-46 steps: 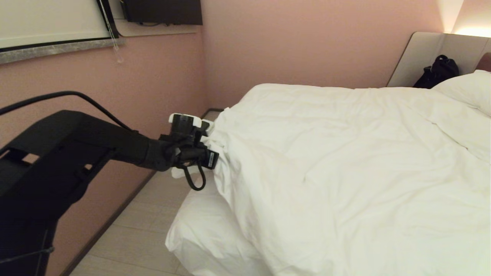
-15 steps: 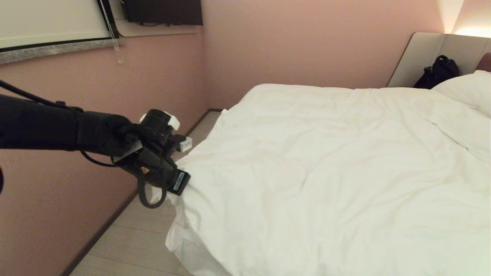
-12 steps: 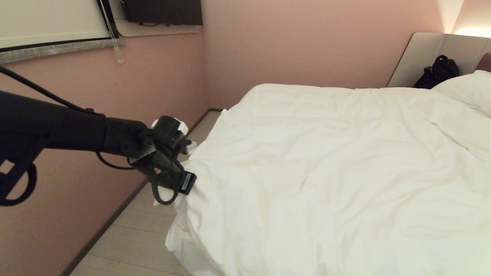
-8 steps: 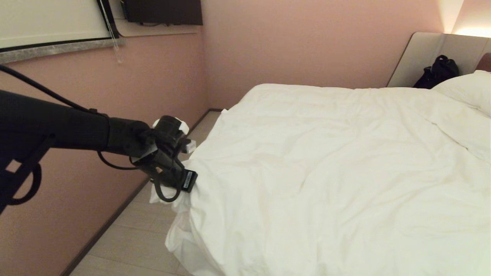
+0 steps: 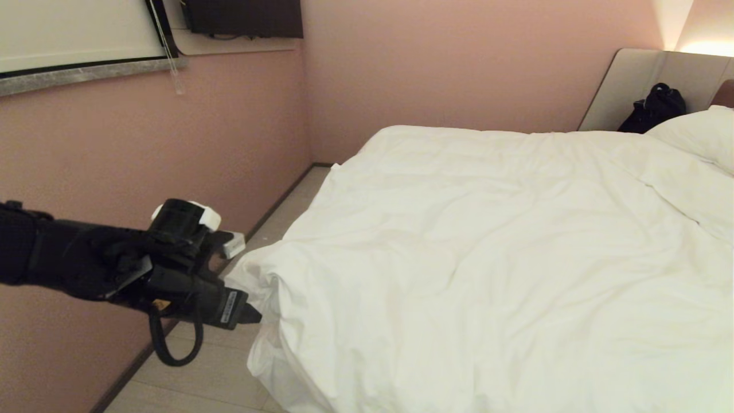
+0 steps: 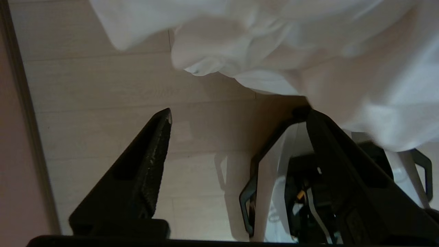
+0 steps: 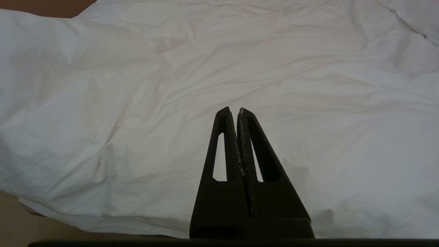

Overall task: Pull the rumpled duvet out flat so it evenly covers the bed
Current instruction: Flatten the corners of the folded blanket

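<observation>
Your left pincer (image 5: 246,281) hangs open, empty, just off the bed's (image 5: 269,373) foot corner; duvet (image 5: 459,258) corner lies directly ahead. Right pincer (image 7: 237,113) closed, farther.

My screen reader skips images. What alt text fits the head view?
A white duvet spread over a bed in a pink-walled room. The robot's left gripper, open, sits just off the duvet's near corner, above the floor.
</observation>
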Robot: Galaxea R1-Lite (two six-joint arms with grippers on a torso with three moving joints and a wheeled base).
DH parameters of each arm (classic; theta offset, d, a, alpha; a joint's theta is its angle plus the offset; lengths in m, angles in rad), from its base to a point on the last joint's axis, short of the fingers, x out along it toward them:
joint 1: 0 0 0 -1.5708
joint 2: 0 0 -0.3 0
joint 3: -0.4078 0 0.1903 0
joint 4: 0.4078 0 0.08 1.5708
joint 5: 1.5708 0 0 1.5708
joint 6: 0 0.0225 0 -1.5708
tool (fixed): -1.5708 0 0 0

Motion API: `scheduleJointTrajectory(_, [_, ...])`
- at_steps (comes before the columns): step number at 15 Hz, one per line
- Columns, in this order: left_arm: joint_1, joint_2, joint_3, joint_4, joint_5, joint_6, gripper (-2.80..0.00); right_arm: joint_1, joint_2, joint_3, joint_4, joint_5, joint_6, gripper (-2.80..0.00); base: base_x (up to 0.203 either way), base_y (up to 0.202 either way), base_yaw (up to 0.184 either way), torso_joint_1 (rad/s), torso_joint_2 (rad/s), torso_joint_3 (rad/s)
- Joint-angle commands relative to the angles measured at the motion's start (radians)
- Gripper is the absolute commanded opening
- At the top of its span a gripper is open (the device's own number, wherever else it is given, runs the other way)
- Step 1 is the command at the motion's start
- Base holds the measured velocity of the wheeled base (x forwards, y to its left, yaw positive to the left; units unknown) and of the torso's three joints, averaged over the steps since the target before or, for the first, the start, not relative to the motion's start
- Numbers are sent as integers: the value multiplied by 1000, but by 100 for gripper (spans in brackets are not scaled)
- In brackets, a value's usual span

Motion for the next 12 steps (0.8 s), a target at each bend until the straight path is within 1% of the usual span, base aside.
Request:
scheduleJointTrajectory(1, [40, -43, 146, -209, -21, 10, 0, 0, 1, 0, 1, 0, -1, -280, 0, 0, 0, 0, 0, 0])
scheduleJointTrajectory(2, [59, -42, 222, -324, -51, 22, 0, 0, 1, 0, 1, 0, -1, -280, 0, 0, 0, 0, 0, 0])
scheduleJointTrajectory(3, [71, -39, 296, -432, -80, 37, -277, 0, 1, 0, 1, 0, -1, -280, 0, 0, 0, 0, 0, 0])
scheduleJointTrajectory(4, [79, -30, 363, -535, -99, 50, -280, 0, 0, 0, 0, 0, -1, -280, 0, 0, 0, 0, 0, 0])
scheduleJointTrajectory(6, [84, 43, 428, -694, -118, 59, -280, 0, 0, 0, 0, 0, -1, -280, 0, 0, 0, 0, 0, 0])
scheduleJointTrajectory(8, [85, 137, 487, -848, -123, 60, -280, 0, 0, 0, 1, 0, -1, -280, 0, 0, 0, 0, 0, 0])
scheduleJointTrajectory(10, [81, 223, 571, -1066, -126, 61, -280, 0, 0, 0, 0, 0, -1, -280, 0, 0, 0, 0, 0, 0])
scheduleJointTrajectory(12, [58, 292, 636, -1238, -123, 62, -280, 0, 0, 0, 1, 0, -1, -280, 0, 0, 0, 0, 0, 0])
